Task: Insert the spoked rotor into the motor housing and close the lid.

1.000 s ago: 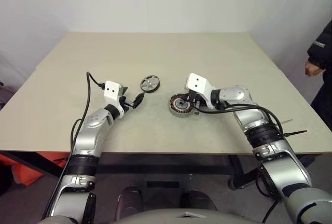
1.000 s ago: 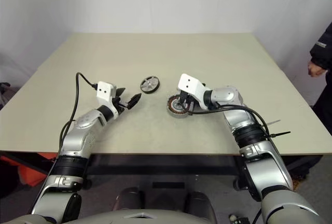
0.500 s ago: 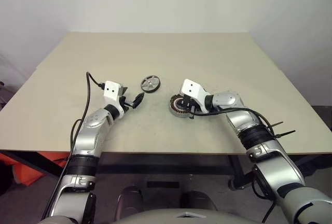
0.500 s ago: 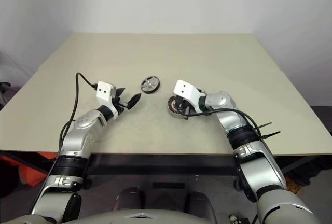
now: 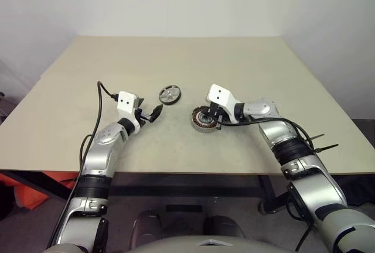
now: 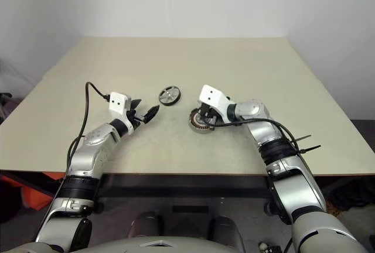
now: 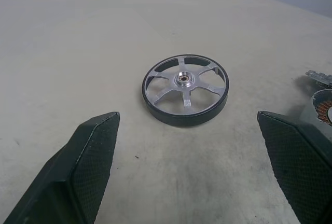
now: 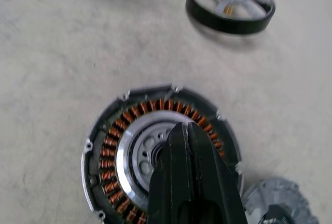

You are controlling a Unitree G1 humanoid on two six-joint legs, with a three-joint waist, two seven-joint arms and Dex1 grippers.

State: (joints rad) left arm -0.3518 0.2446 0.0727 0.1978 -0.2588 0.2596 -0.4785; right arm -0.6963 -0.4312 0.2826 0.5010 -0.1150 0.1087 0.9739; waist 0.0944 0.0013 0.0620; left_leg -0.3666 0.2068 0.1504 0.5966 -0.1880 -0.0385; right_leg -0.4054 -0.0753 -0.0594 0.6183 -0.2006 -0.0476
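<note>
The spoked rotor [image 5: 169, 95] lies flat on the table, a dark ring with a silver spoked face. My left gripper [image 5: 153, 112] hovers just short of it, open, and the rotor [image 7: 185, 89] sits ahead between the two wide-spread fingers [image 7: 88, 167]. The motor housing [image 5: 201, 120] rests to the right, its copper windings [image 8: 111, 156] facing up. My right gripper [image 8: 185, 130] is shut, empty, with its tips over the housing's silver centre. The grey notched lid [image 8: 270, 198] lies right beside the housing, partly behind the gripper.
The beige table [image 5: 234, 65] stretches wide behind the parts. Its front edge [image 5: 193, 173] runs close below both arms. A black cable [image 5: 101, 98] loops off the left wrist.
The right forearm has swung slightly while its shut gripper stays over the housing. A person seen at the right edge one second ago is gone. The left arm is still.
</note>
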